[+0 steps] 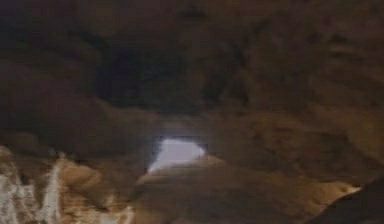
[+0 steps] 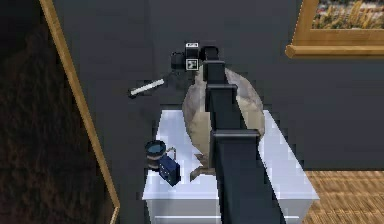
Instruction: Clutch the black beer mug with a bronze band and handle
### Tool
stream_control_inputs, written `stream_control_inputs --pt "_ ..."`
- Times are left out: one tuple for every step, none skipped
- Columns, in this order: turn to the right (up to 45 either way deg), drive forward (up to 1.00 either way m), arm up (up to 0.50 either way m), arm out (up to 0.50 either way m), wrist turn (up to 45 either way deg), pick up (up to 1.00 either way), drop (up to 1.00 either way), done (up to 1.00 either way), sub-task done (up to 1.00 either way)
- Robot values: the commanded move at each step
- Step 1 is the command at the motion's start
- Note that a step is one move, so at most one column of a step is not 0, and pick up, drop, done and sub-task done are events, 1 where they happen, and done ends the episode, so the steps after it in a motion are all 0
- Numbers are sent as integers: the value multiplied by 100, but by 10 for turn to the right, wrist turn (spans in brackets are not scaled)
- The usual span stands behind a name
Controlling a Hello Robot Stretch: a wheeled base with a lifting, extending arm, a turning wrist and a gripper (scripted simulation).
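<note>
You are eyeing a stiff, likely heavy, slick mug (image 2: 157,157) on the counter (image 2: 285,180); grip its body. I cannot tell whether the end effector (image 2: 183,57) holds anything.

- The mug (image 2: 160,160) stands on the table (image 2: 282,172), near its left edge in the arm side view
- A big rounded lump (image 2: 245,100) sits on the same table, right of the mug
- The arm (image 2: 235,170) reaches over table and lump; the gripper (image 2: 178,58) lies past the table's far edge
- The small bar (image 2: 147,88) on the left is the gripper's finger
- A framed picture (image 2: 340,30) hangs on the wall, upper right
</note>
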Motion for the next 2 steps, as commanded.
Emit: stream_control_inputs --pt "0 0 -30 0 0 0 0 0 0" --pt "0 0 0 0 0 100 0 0 0"
